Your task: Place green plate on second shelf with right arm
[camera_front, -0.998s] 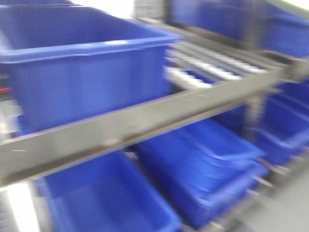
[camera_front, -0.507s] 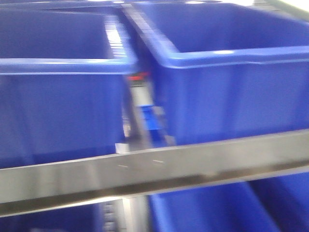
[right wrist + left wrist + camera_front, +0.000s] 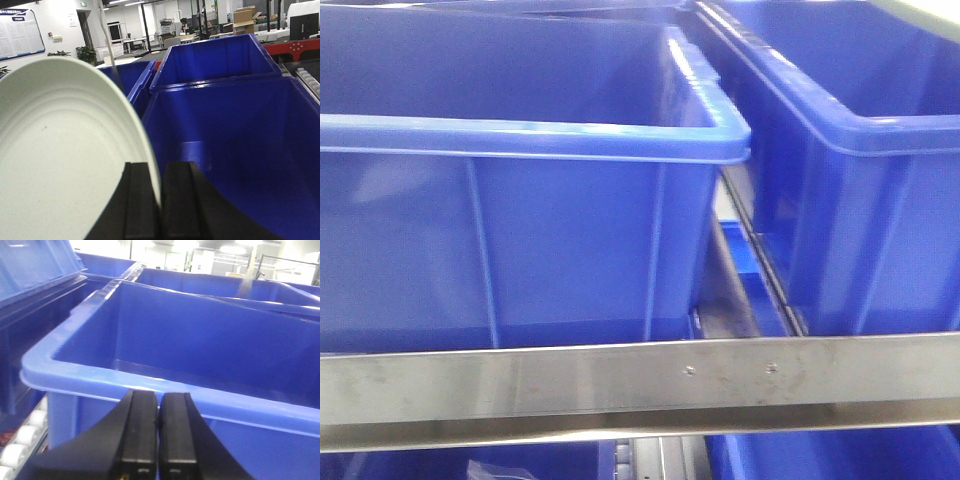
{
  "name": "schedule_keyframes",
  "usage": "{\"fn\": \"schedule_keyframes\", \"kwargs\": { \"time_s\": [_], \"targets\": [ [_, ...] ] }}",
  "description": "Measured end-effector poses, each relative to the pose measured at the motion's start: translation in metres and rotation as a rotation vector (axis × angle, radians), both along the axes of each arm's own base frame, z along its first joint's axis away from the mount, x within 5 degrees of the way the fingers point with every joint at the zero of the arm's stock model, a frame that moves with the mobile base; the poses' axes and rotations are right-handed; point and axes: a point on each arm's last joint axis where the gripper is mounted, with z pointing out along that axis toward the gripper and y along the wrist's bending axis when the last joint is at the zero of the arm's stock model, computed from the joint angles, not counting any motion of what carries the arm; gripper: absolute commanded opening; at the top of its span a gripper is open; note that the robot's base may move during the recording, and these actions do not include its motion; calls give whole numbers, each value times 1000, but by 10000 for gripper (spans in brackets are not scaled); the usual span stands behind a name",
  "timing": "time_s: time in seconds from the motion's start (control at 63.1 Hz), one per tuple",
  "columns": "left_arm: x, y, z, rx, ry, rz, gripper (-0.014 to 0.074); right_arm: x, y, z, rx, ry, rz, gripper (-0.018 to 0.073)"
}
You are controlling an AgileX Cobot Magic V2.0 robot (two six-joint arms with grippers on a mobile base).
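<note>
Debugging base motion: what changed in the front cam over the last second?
The front view swung: the steel shelf rail went from tilted to level, the gap between the blue bins slid right in frame, and the blur cleared. Bins stay on the shelf. No earlier wrist pictures, so left grip changes cannot be told, but the right gripper's set opening is unchanged.

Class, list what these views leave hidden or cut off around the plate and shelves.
- Right wrist view: green plate cut off by left and bottom edges; right gripper hides its gripped rim.
- Front view: left blue bin hides its own floor; metal rail and bottom edge cut off whatever sits below.
</note>
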Motion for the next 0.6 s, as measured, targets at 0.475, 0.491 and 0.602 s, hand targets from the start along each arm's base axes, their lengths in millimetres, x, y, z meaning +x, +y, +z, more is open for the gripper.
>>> {"fn": "schedule_keyframes", "kwargs": {
  "time_s": [0.475,0.491,0.602],
  "targets": [
    [0,0,0,0,0,0,130,0,0,0,0,-1,1,57],
    [0,0,0,0,0,0,130,0,0,0,0,-1,1,57],
    [0,0,0,0,0,0,130,0,0,0,1,-3,2,57]
  ]
}}
